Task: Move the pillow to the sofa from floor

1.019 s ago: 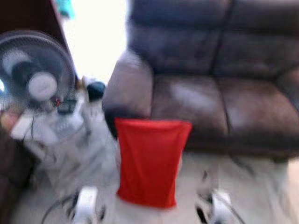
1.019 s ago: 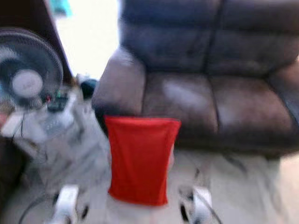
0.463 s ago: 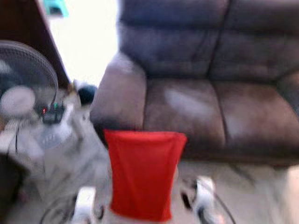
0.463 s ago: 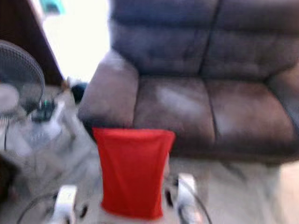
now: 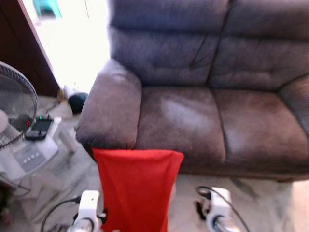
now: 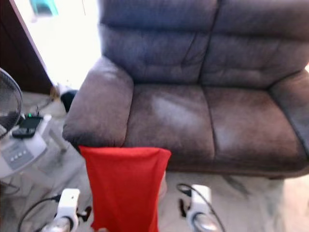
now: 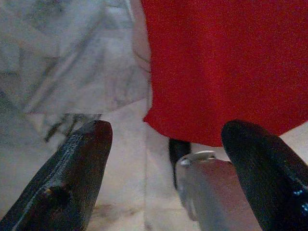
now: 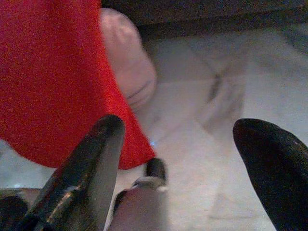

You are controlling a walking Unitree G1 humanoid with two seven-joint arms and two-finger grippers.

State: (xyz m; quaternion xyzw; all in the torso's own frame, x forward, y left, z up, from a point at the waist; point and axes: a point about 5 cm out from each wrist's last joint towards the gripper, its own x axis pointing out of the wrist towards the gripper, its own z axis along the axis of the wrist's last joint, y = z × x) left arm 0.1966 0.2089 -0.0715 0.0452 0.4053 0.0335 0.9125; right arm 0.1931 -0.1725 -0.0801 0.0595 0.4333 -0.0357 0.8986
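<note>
A red pillow (image 5: 135,191) stands upright on the marble floor, leaning against the front of the grey-brown sofa (image 5: 193,121) below its left armrest (image 5: 110,108). My left arm (image 5: 88,210) and right arm (image 5: 217,212) hang low on either side of it. In the left wrist view the left gripper (image 7: 166,173) is open and empty, with the pillow (image 7: 226,62) ahead of its fingers. The right gripper (image 8: 183,168) is also open, with the pillow's lower corner (image 8: 48,72) beside one finger. Neither gripper touches the pillow.
A standing fan (image 5: 14,106) and its white base carrying a phone (image 5: 36,128) are at the left. Dark wooden furniture (image 5: 19,53) rises behind them. A dark round object (image 5: 76,100) lies by the sofa's side. A cable (image 5: 58,212) runs across the floor near my left arm.
The whole picture has shifted and sharpened: the camera has moved nearer the sofa and rightward. The pillow keeps its place against the sofa front. Both arms stay low beside it.
</note>
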